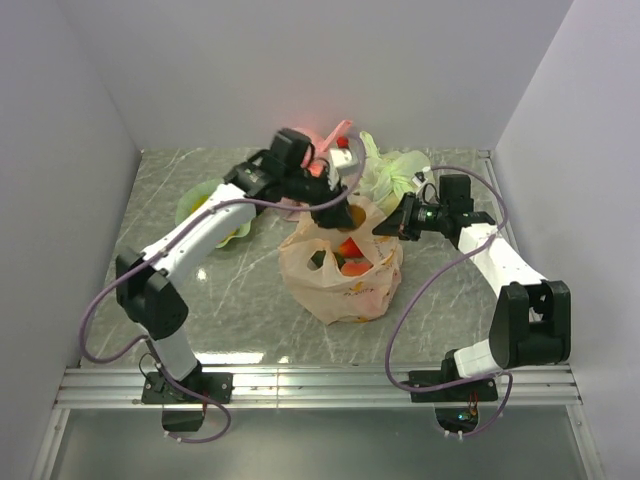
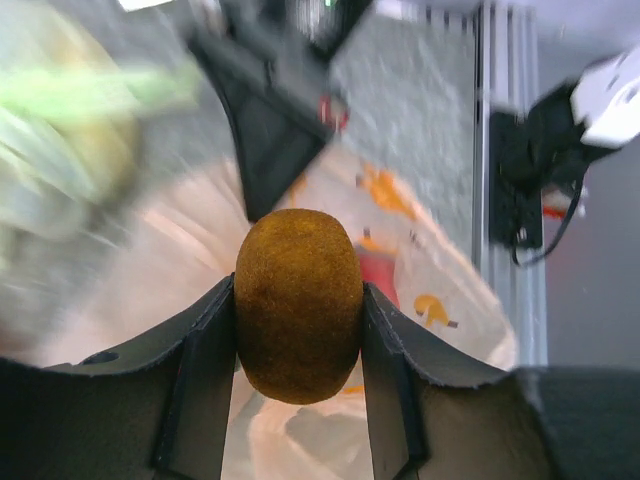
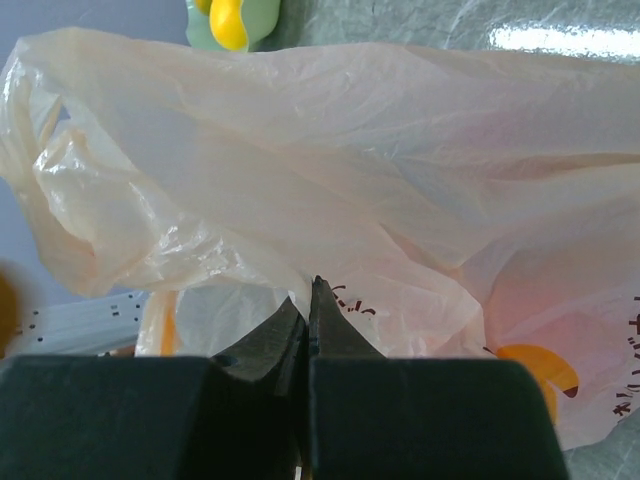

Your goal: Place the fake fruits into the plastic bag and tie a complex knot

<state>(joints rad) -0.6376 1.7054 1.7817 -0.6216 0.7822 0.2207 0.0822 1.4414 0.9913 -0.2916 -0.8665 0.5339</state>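
Observation:
The pale orange plastic bag (image 1: 345, 275) stands open in the middle of the table with red and orange fake fruits (image 1: 349, 251) inside. My left gripper (image 2: 298, 292) is shut on a fuzzy brown fruit (image 2: 298, 310) and hangs over the bag's mouth (image 2: 440, 290). A red fruit (image 2: 378, 272) shows through the plastic below it. My right gripper (image 3: 310, 290) is shut on the bag's rim (image 3: 350, 170) at its right side and holds it up. No knot shows in any view.
A pale green scalloped dish (image 1: 200, 207) with a yellow fruit (image 3: 230, 22) lies left of the bag. A light green tied bag (image 1: 392, 172) and a pink-red one (image 1: 335, 135) sit behind. Side walls close in the table.

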